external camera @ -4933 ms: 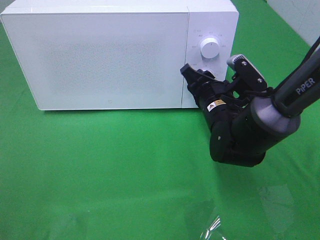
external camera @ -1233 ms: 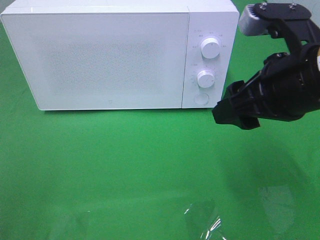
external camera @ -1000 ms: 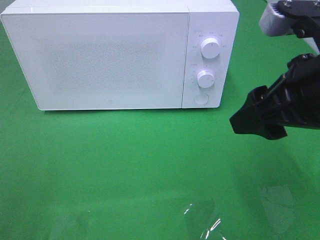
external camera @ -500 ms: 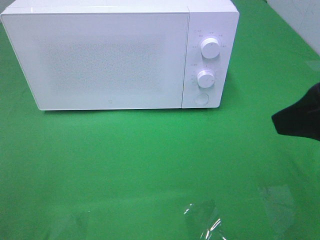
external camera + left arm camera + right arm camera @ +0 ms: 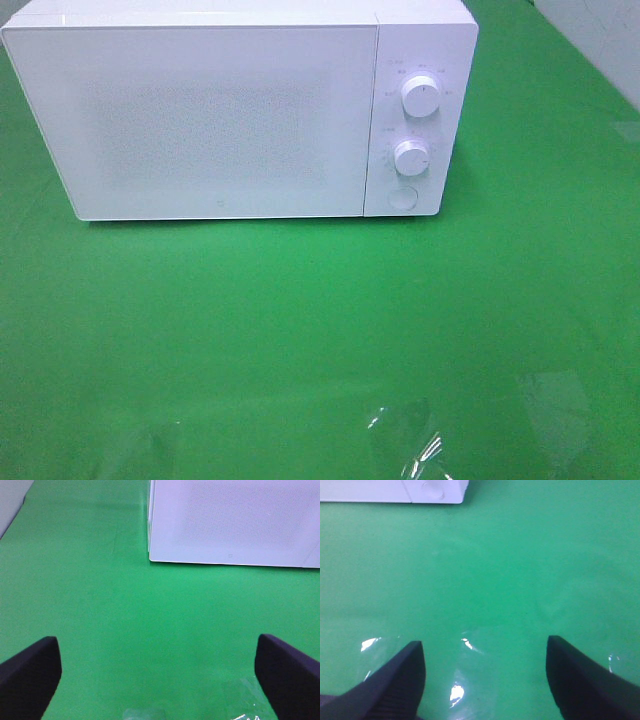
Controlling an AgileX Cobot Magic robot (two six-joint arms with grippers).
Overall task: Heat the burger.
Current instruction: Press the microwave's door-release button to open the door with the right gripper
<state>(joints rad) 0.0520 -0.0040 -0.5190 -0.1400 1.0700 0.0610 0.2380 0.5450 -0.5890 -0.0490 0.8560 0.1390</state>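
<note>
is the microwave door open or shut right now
Shut. The microwave door lies flush with the control panel, with no gap along its edge, and nothing of the inside shows.

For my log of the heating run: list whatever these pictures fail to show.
The burger: in no view; the boxy white microwave is shut, hiding its inside.
Dial settings: high view, print around the round white upper knob and lower knob is too small.
Arms: outside the high view; the wrist views' edges cut the open black left gripper and right gripper to fingertips.
</note>
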